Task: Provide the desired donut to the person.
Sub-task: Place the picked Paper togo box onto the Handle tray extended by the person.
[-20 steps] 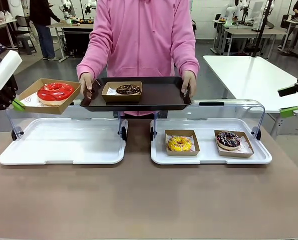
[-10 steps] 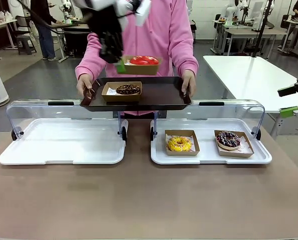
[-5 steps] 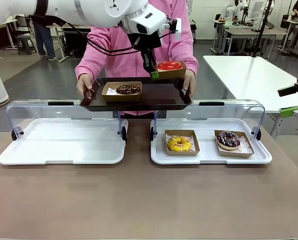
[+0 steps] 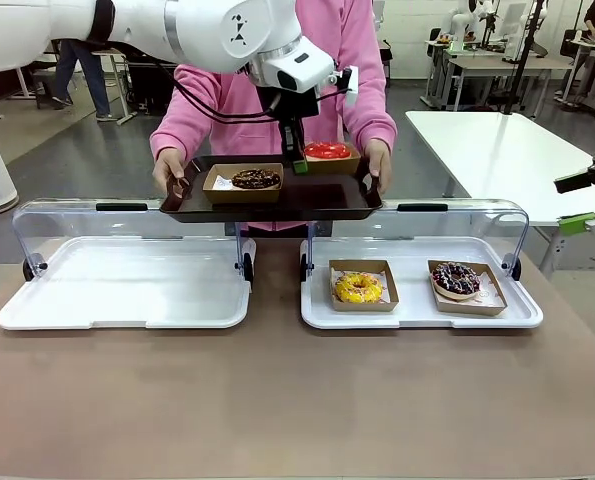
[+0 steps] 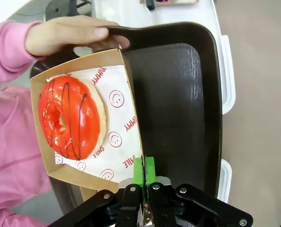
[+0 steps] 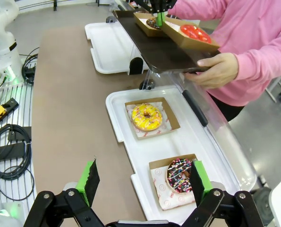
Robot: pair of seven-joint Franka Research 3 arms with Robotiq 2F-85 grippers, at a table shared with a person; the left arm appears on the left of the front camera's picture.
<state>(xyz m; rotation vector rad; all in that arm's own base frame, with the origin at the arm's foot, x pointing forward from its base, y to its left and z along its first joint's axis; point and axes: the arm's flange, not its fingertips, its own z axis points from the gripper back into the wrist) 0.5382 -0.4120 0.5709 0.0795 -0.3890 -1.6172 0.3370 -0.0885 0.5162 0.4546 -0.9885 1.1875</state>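
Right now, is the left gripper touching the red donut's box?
Touching. The left wrist view shows the left gripper with its green fingers pinched on the side wall of the box, which holds the red donut.

— The donut, where does it sit?

— Red-glazed ring donut (image 5: 72, 118) with thin dark stripes, lying flat on smiley-print paper in an open brown card box (image 5: 90, 182). The box sits over the person's (image 4: 277, 70) dark tray (image 4: 327, 195), at its right end as seen from the robot's side; whether it rests on the tray can't be told. One box wall is pinched in the left gripper (image 5: 144, 172), pads together on it.

— And the person?

— Pink hooded sweatshirt, standing at the far side, a bare hand (image 4: 171, 168) on each end of the tray, holding it level. One thumb (image 5: 69, 33) lies just beside the box.
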